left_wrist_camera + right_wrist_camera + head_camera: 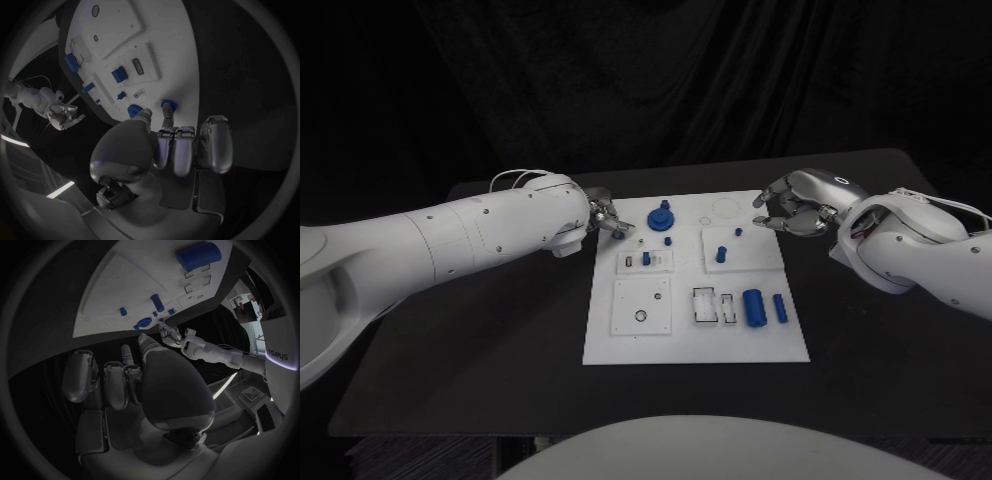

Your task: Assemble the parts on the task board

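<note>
**Both hands at the far edge of the board**

The black table (473,350) carries my white task board (697,340) in its middle, and my two arms meet it from nine and three o'clock.

My left hand (600,218) sits at the board's ten o'clock corner. Its fingers are curled in close, and in the left wrist view only a fingertip (167,111) touches a small blue part (169,103) at the board's edge; the thumb is apart from it. My right hand (795,205) hangs at the two o'clock corner with its fingers loosely bent and apart, nothing in them.

From the head view I count two long blue cylinders lying side by side at four o'clock, the thicker one (753,306) and the thinner one (779,308). At twelve o'clock stands one larger knobbed blue piece (661,216). Small blue pegs dot the middle, about four, though they are too small to count surely.

The left wrist view shows that fingertip contact, which my forearm does not hide from the head camera. The right wrist view shows my right fingertips clear of the board.
</note>
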`<state>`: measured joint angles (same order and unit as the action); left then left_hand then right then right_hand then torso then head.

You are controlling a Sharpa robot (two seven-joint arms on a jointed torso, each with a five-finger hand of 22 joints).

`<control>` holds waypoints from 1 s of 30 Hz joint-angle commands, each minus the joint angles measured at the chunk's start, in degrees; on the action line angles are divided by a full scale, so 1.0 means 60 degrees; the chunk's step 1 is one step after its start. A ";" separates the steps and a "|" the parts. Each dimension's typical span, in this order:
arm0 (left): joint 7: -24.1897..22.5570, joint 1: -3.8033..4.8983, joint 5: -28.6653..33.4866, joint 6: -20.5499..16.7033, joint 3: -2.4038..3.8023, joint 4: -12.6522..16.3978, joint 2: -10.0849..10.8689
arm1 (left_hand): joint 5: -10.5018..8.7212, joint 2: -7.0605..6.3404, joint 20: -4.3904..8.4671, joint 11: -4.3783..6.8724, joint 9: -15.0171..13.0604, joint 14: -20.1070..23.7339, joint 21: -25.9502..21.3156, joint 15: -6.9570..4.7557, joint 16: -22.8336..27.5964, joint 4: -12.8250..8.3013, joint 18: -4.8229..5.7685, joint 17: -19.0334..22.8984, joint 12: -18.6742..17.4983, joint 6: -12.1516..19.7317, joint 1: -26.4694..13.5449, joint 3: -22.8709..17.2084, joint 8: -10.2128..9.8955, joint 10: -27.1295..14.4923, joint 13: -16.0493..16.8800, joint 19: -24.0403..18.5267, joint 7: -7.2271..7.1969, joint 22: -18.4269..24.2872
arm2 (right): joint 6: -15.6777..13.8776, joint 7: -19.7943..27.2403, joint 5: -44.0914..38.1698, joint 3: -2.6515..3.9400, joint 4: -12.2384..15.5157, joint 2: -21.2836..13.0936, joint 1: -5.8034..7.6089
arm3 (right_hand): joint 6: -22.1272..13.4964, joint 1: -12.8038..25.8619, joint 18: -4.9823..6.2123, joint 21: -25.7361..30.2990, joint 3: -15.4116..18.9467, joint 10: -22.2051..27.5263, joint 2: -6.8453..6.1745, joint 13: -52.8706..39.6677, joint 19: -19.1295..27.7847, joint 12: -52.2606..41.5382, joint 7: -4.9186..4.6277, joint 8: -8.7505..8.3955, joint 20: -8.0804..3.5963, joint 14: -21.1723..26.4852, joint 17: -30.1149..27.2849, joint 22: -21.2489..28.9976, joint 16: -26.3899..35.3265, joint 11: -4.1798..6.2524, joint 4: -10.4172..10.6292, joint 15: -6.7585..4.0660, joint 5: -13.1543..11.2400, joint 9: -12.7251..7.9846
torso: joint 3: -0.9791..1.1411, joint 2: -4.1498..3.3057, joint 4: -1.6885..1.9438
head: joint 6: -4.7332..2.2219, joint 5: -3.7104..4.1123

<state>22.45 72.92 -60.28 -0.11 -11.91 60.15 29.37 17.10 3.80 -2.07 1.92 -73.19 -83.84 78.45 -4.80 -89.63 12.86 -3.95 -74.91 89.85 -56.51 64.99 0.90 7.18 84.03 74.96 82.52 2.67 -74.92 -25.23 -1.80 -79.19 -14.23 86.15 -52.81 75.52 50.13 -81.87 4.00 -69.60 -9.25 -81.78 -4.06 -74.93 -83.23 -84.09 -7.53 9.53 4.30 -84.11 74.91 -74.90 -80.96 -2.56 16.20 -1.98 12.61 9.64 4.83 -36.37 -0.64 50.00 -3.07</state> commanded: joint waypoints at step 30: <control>-0.4342 -0.0063 -0.2989 -0.2412 -0.0032 0.1480 0.1592 | -0.1396 -0.0528 -0.0272 -0.0381 0.4868 -0.1027 0.0803 0.0361 -0.0061 -0.1479 0.0279 -0.2515 0.0025 0.2696 0.3028 -0.1585 -0.0641 0.0994 0.2506 0.0383 0.0474 -0.1556 | 0.0055 -0.0057 -0.0018 0.0008 0.0084 -0.0192 -0.0024 | 0.0055 -0.0071 0.0048 0.0061 -0.0053 0.0057 0.0047 -0.0982 0.0041 0.0050 0.0006 -0.0051 0.0033 -0.0448 0.0741 -0.1559 0.0069 -0.0004 0.0025 0.0070 0.0061 -0.0019 | -0.0007 -0.0012 -0.0005 | 0.0000 -0.0180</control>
<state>4.46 72.64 -72.22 -14.13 -12.14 69.09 38.87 9.52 0.62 -3.62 -0.93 -45.23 -84.06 82.95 -2.54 -89.63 4.29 -2.58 -74.91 89.89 -40.77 82.42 -8.12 3.42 84.01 75.05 83.69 5.63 -74.91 -24.99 -1.79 -79.18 -14.22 86.60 -53.92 75.52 50.12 -81.87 4.00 -69.36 -9.25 -81.78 -4.06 -74.91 -83.23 -84.09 -7.53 9.53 4.30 -84.11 74.91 -74.94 -80.72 -2.56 16.20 -1.98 12.61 9.59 4.76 -36.41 -0.49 50.00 -4.09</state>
